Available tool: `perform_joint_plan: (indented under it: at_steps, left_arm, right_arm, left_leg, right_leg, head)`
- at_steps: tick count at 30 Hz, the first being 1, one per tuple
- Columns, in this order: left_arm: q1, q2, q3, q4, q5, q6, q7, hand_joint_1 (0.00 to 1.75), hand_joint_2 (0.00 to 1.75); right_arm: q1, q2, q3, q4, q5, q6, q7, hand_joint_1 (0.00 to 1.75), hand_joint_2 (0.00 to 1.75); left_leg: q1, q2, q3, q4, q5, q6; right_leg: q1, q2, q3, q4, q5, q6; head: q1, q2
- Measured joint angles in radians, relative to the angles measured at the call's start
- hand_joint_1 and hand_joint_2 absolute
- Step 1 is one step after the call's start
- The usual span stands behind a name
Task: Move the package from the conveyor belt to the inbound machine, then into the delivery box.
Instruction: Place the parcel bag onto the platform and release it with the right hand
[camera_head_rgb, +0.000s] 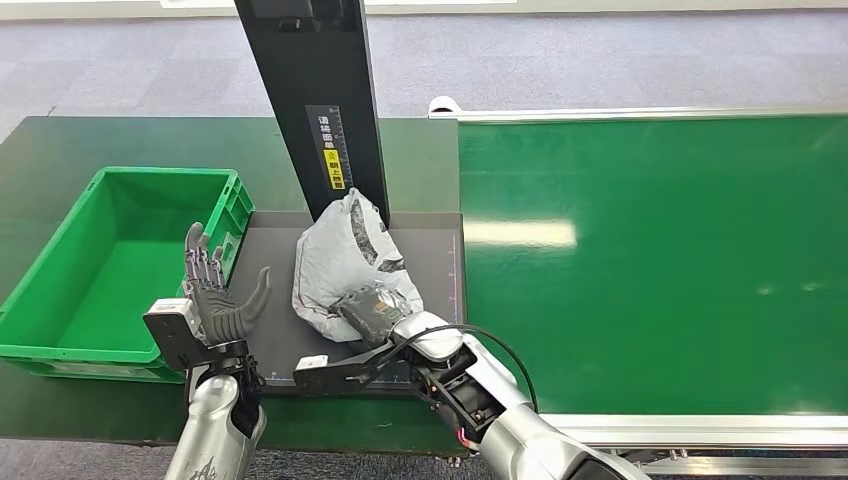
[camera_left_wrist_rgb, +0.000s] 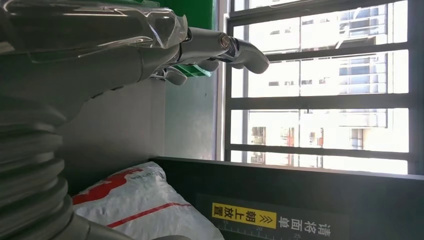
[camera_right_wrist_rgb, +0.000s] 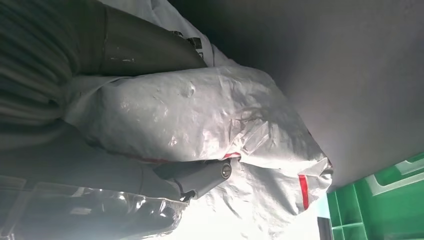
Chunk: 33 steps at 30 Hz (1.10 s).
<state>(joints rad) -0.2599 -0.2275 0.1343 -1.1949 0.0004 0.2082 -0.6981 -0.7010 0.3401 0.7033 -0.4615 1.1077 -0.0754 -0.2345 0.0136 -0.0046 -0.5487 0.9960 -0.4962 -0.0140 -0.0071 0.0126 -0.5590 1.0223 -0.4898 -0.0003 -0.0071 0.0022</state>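
Note:
The package (camera_head_rgb: 340, 260), a crumpled white-grey plastic bag with red marks, lies on the dark platform (camera_head_rgb: 270, 300) of the inbound machine, against the foot of its black post (camera_head_rgb: 310, 90). My right hand (camera_head_rgb: 375, 308) grips the package at its near end. In the right wrist view the thumb (camera_right_wrist_rgb: 200, 175) and a finger (camera_right_wrist_rgb: 145, 47) press on opposite sides of the package (camera_right_wrist_rgb: 200, 115). My left hand (camera_head_rgb: 215, 295) is raised with fingers spread and holds nothing, between the green delivery box (camera_head_rgb: 160, 175) and the package. The left wrist view has the left hand (camera_left_wrist_rgb: 100, 55) above the package (camera_left_wrist_rgb: 140, 205).
The green conveyor belt (camera_head_rgb: 650, 260) runs to the right of the platform, with a metal rail along its near side. The delivery box stands at the platform's left edge on a dark green table (camera_head_rgb: 60, 140). A yellow label (camera_head_rgb: 337, 175) is on the post.

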Motion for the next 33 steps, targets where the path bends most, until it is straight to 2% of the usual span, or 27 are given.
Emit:
perform_joint_plan:
  at_steps: [2, 6, 9, 13, 16, 21, 27, 33]
  left_arm:
    - [0.001, 0.000, 0.000, 0.000, 0.000, 0.001, 0.000, 0.00, 1.75]
    - [0.003, 0.001, -0.001, 0.000, 0.000, 0.003, 0.000, 0.00, 1.75]
    - [0.005, 0.001, -0.005, 0.003, 0.000, 0.003, 0.000, 0.00, 1.75]
    - [0.007, 0.000, -0.011, 0.009, 0.000, 0.004, 0.000, 0.00, 1.75]
    - [0.007, 0.000, -0.016, 0.014, 0.000, 0.004, 0.000, 0.00, 1.75]
    - [0.007, -0.001, -0.028, 0.021, 0.000, 0.005, 0.000, 0.00, 1.75]
    - [0.015, -0.004, -0.040, 0.023, -0.004, 0.004, 0.000, 0.00, 1.75]
    - [0.021, -0.008, -0.056, 0.023, -0.016, -0.002, 0.002, 0.00, 1.75]
  right_arm:
    - [-0.001, -0.002, 0.000, 0.001, -0.029, -0.054, 0.026, 0.01, 1.75]
    - [-0.010, -0.010, -0.036, 0.000, -0.121, -0.190, 0.056, 0.00, 1.75]
    - [-0.007, -0.018, -0.089, -0.019, -0.230, -0.224, -0.008, 0.00, 1.75]
    - [0.020, -0.027, -0.192, -0.090, -0.430, -0.174, -0.174, 0.00, 1.75]
    - [0.046, -0.033, -0.251, -0.142, -0.503, -0.153, -0.235, 0.00, 1.75]
    - [0.102, -0.046, -0.330, -0.225, -0.641, -0.116, -0.276, 0.00, 1.75]
    - [0.159, -0.074, -0.422, -0.302, -0.802, -0.015, -0.296, 0.00, 1.75]
    - [0.173, -0.097, -0.492, -0.338, -0.886, 0.018, -0.296, 0.00, 1.75]
  left_leg:
    - [0.000, 0.000, 0.000, 0.000, 0.000, 0.000]
    - [0.000, -0.001, 0.000, 0.000, 0.000, 0.000]
    - [0.000, -0.001, 0.000, 0.000, 0.000, 0.000]
    - [0.000, -0.001, -0.001, 0.000, 0.000, 0.000]
    - [0.000, -0.001, -0.001, 0.000, 0.000, 0.000]
    - [0.000, -0.001, -0.002, 0.000, 0.000, 0.000]
    - [0.000, -0.001, -0.002, 0.000, 0.000, 0.000]
    - [0.000, -0.001, -0.002, 0.000, 0.000, 0.000]
  right_leg:
    - [0.000, 0.000, 0.000, 0.000, 0.000, 0.000]
    - [0.000, 0.000, 0.000, 0.000, 0.000, 0.000]
    - [0.000, 0.000, 0.000, 0.000, 0.000, 0.000]
    - [0.000, 0.000, -0.001, 0.000, 0.000, 0.000]
    - [0.000, 0.000, -0.001, 0.000, 0.000, 0.000]
    - [0.000, 0.000, -0.002, 0.000, 0.000, 0.000]
    - [-0.001, 0.000, -0.002, 0.000, 0.000, 0.000]
    - [-0.001, -0.001, -0.002, 0.000, 0.000, 0.000]
  head:
    - [0.000, 0.000]
    - [0.000, 0.000]
    - [0.000, 0.000]
    - [0.000, 0.000]
    - [0.000, 0.000]
    - [0.000, 0.000]
    - [0.000, 0.000]
    - [0.000, 0.000]
